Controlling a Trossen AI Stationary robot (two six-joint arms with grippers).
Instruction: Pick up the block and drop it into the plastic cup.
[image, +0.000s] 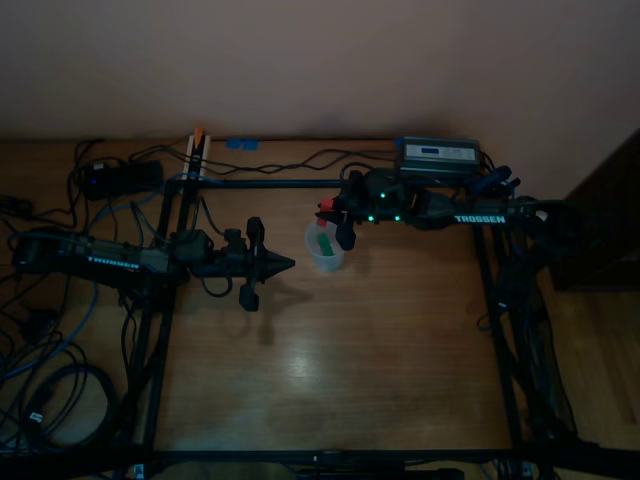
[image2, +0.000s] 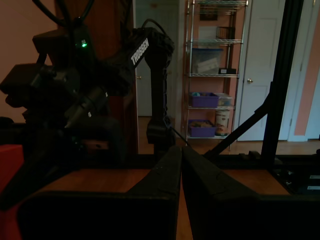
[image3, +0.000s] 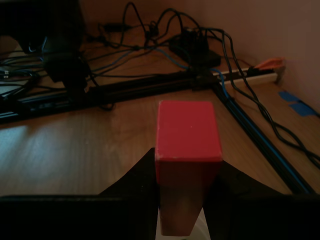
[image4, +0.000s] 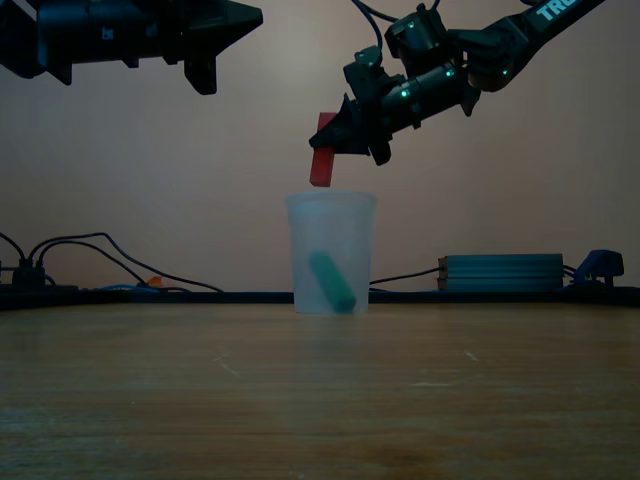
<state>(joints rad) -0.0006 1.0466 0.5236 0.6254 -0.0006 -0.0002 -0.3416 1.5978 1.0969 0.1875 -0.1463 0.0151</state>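
Overhead, finds the right pincer (image: 328, 211) reaching in from the top view's right, clamped on the red block (image: 323, 206) at the far edge of the plastic cup (image: 325, 250), which already holds a green block (image: 325, 243); shows the left pincer (image: 285, 264) parked just beside the cup on the top view's left, tips together and empty, over the wooden table (image: 350, 350). Through the left wrist view, confirms the left pincer (image2: 181, 165) shut on nothing, pointing toward the other arm. Through the right wrist view, fills the centre with the red block (image3: 188, 145) squeezed between the dark jaws, a pale sliver of what may be the cup's rim below. From the exterior view, puts the red block (image4: 322, 150) tilted, hanging from the right pincer (image4: 333, 135) just above the rim of the plastic cup (image4: 331, 252), seemingly over the side toward the exterior view's left rather than the middle, with the green block (image4: 332, 281) leaning inside. Judged from that: risks clipping the rim on release and tumbling onto the table, owing to the off-centre hang and the tilt; risks nudging the light cup over if lowered further.
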